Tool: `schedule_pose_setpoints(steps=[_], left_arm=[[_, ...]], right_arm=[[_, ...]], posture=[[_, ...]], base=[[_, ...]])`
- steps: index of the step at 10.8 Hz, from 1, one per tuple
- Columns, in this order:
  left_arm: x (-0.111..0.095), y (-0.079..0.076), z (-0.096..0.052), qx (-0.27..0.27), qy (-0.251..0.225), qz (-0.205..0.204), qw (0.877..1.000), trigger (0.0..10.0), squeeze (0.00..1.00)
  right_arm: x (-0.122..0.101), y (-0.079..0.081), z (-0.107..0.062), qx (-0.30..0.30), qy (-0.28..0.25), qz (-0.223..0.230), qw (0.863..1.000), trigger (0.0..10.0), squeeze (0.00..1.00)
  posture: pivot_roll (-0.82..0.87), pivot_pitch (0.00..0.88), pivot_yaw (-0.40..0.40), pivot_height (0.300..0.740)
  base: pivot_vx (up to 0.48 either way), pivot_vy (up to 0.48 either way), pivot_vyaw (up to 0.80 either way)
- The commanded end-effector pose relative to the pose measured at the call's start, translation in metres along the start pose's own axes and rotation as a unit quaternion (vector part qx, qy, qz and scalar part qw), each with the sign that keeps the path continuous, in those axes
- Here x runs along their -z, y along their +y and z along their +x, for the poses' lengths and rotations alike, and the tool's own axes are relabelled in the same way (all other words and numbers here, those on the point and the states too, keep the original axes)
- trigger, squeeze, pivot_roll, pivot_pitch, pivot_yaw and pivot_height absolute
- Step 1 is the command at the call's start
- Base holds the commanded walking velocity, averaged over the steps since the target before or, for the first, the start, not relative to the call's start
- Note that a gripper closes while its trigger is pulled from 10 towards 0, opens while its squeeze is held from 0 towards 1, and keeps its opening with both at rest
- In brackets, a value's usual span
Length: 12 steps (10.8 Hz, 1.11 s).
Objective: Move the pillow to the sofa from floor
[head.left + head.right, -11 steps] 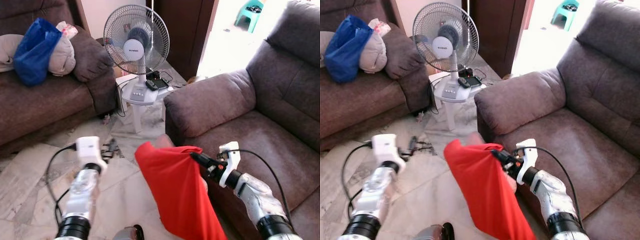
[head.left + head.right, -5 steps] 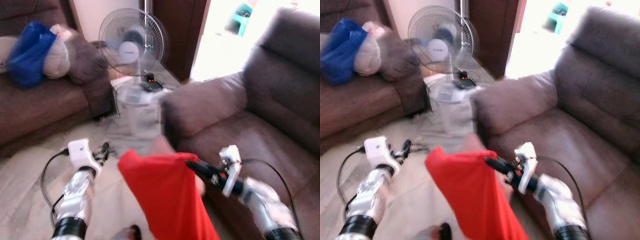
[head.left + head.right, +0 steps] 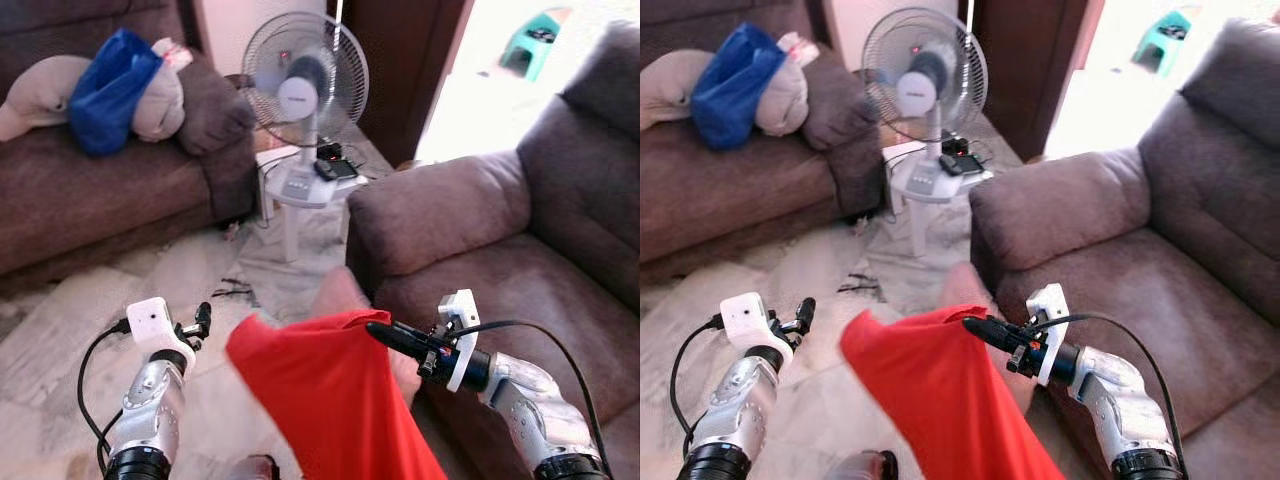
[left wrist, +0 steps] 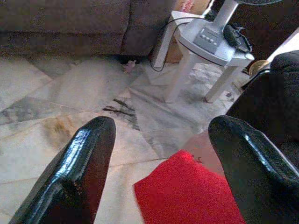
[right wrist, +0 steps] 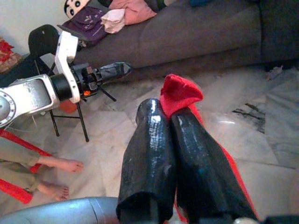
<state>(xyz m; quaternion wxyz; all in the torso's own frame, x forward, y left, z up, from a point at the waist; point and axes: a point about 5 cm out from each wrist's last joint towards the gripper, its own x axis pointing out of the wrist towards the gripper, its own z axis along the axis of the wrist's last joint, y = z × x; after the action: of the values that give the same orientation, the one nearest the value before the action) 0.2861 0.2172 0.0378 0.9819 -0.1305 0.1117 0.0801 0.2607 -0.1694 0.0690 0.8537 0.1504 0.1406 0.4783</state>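
A red pillow [image 3: 330,390] hangs in front of me, pinched at its upper edge by my right gripper [image 3: 378,330], which is shut on the fabric [image 5: 180,91]. It dangles just left of the brown sofa [image 3: 520,270] on my right, beside the armrest [image 3: 440,205] and above the marble floor. My left gripper [image 3: 203,318] is open and empty, a little to the left of the pillow. In the left wrist view the two fingers [image 4: 88,154] stand wide apart, with a corner of the pillow [image 4: 187,191] beyond them.
A standing fan [image 3: 305,75] sits on a white stool [image 3: 305,185] straight ahead, with cables on the floor near it. Another brown sofa [image 3: 90,200] at the back left holds a blue bag [image 3: 110,80] and cushions. A person's feet [image 5: 56,163] and a black chair [image 5: 44,39] are behind me.
The whole view has shifted and sharpened after a blur, so the camera moved. The right gripper still holds the red pillow, now a little lower in view.
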Motion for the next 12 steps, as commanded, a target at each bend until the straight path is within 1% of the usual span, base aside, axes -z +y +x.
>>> schedule_pose_setpoints(steps=[1,2,3,4,6,7,9,10,11,12], left_arm=[[0.003,0.004,0.001,-0.018,0.01,-0.018,1.0,10.0,1.0],[0.009,0.01,-0.001,-0.033,0.02,-0.065,0.997,10.0,1.0],[0.013,0.012,-0.002,-0.039,0.026,-0.089,0.995,10.0,1.0],[0.02,0.013,-0.004,-0.024,0.038,-0.118,0.992,10.0,1.0],[0.032,0.013,-0.009,-0.015,0.062,-0.108,0.992,10.0,1.0],[0.035,0.013,-0.009,-0.015,0.064,-0.118,0.991,10.0,1.0],[0.042,0.023,-0.009,-0.044,0.087,-0.104,0.99,10.0,1.0],[0.045,0.026,-0.01,-0.051,0.098,-0.101,0.989,10.0,1.0],[0.048,0.032,-0.01,-0.077,0.111,-0.09,0.987,10.0,0.0],[0.049,0.034,-0.008,-0.085,0.12,-0.097,0.984,10.0,0.0]], right_arm=[[-0.028,0.005,0.002,-0.024,-0.049,-0.041,0.998,10.0,0.0],[-0.029,0.006,0.002,-0.025,-0.048,-0.042,0.998,10.0,0.0],[-0.029,0.006,0.002,-0.026,-0.049,-0.042,0.998,10.0,0.0],[-0.029,0.005,0.001,-0.024,-0.047,-0.043,0.998,10.0,0.0],[-0.03,0.005,0.001,-0.023,-0.042,-0.044,0.998,10.0,0.0],[-0.03,0.005,0.001,-0.024,-0.04,-0.044,0.998,10.0,0.0],[-0.03,0.005,0.001,-0.024,-0.034,-0.045,0.998,10.0,0.0],[-0.03,0.005,0.001,-0.024,-0.033,-0.045,0.998,10.0,0.0],[-0.031,0.006,-0.001,-0.025,-0.033,-0.047,0.998,10.0,0.0],[-0.035,0.009,-0.004,-0.038,-0.033,-0.052,0.997,10.0,0.0]], posture=[[0.09,0.021,-0.041,0.74],[0.09,0.018,-0.04,0.74],[0.09,0.017,-0.041,0.74],[0.09,0.017,-0.044,0.74],[0.09,0.025,-0.054,0.74],[0.09,0.03,-0.056,0.74],[0.08,0.036,-0.061,0.74],[0.08,0.039,-0.063,0.74],[0.07,0.041,-0.065,0.74],[0.06,0.043,-0.066,0.74]], base=[[0.0,0.0,0.0],[0.0,0.0,0.0],[0.0,0.0,0.0],[0.0,0.0,0.0],[0.0,0.0,0.0],[0.0,0.0,0.0],[0.0,0.0,0.0],[0.0,0.0,0.0],[0.0,0.0,0.0],[0.0,0.0,0.0]])
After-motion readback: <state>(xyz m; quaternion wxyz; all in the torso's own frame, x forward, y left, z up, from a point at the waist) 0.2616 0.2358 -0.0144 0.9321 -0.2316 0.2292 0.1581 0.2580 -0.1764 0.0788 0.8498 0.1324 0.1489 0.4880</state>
